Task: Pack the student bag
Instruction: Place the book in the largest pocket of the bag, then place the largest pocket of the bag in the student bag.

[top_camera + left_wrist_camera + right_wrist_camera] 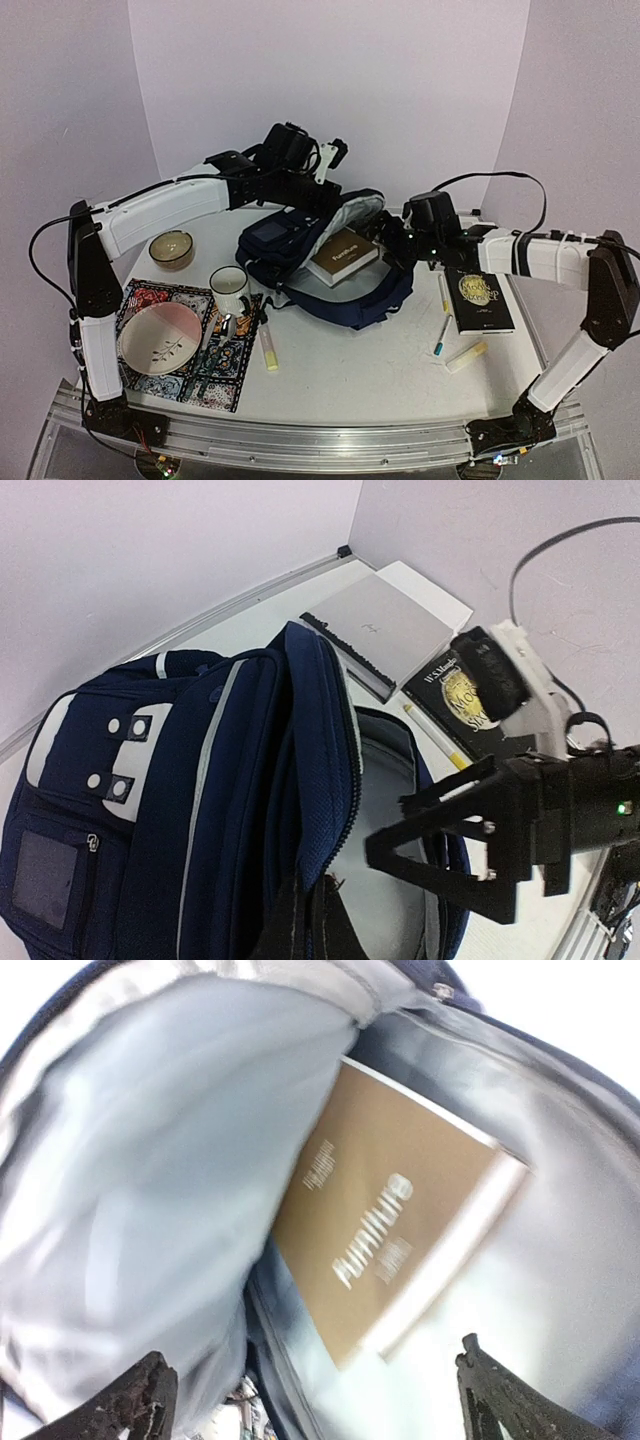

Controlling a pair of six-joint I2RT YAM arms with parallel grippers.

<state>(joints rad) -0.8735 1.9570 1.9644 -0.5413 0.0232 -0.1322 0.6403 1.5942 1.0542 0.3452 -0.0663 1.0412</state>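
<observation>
The student bag (290, 262), a dark navy backpack with white stripe trim, lies open in the middle of the table. A brown book (342, 257) lies inside on the grey lining and also shows in the right wrist view (390, 1230). My left gripper (322, 200) is shut on the bag's upper zipper edge (335, 780) and holds the opening up; its fingers (300, 920) pinch the fabric. My right gripper (392, 245) is open and empty at the mouth of the bag, its fingertips (140, 1400) spread wide just short of the book.
A black book with gold print (478, 298), two pens (443, 292) and a pale yellow stick (466, 356) lie at the right. A mug (229, 288), a bowl (171, 249), a plate (158, 338) on a patterned mat (230, 378) and another stick (268, 350) are at the left. A grey notebook (385, 630) lies behind.
</observation>
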